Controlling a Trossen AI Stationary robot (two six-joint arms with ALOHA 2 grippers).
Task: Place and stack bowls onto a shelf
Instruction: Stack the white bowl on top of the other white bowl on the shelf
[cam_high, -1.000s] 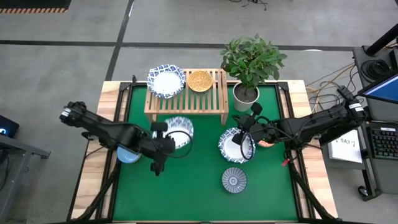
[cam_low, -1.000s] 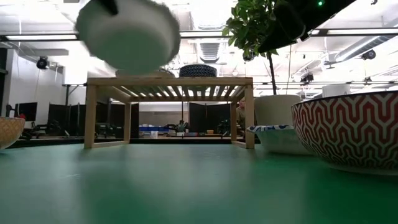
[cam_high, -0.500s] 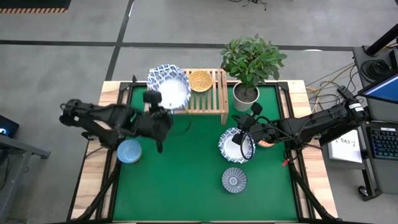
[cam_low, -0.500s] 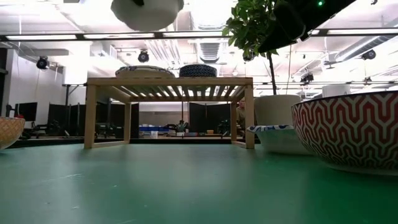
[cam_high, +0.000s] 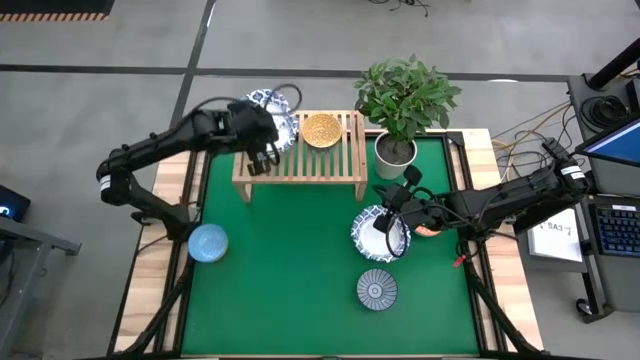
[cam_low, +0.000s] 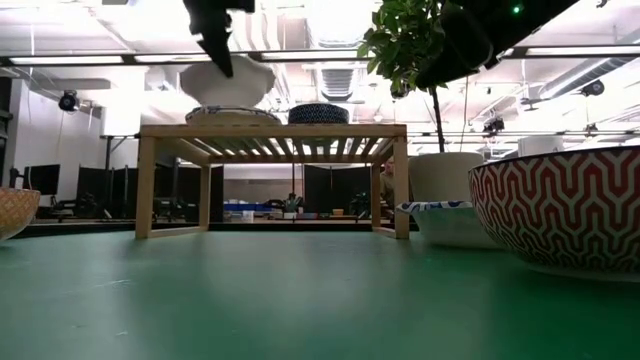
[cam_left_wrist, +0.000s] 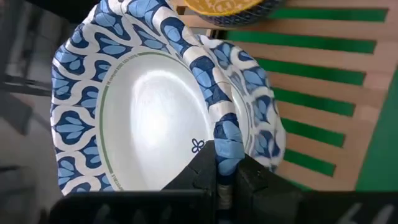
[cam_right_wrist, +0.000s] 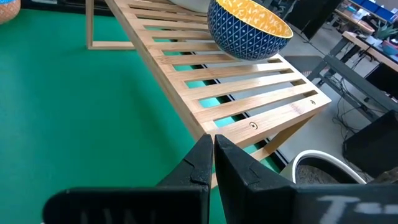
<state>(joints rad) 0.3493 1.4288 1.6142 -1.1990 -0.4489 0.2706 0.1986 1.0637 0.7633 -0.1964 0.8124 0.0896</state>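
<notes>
the left pincer (cam_high: 268, 150) is closed on the rim of a white bowl (cam_left_wrist: 155, 118) with blue pattern, holding it just over a second patterned bowl (cam_left_wrist: 264, 124) that sits on the shelf (cam_high: 320, 160) under the pincer. beside it on the shelf stands the yellow bowl (cam_high: 321, 130). the right pincer (cam_right_wrist: 212, 155) is closed and empty, beside another patterned bowl (cam_high: 372, 232) on the green tabletop (cam_high: 290, 270).

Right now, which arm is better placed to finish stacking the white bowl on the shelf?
Left. Its hand already grips the blue-rimmed white bowl just above the one on the shelf; the right hand waits by the table bowls.
</notes>
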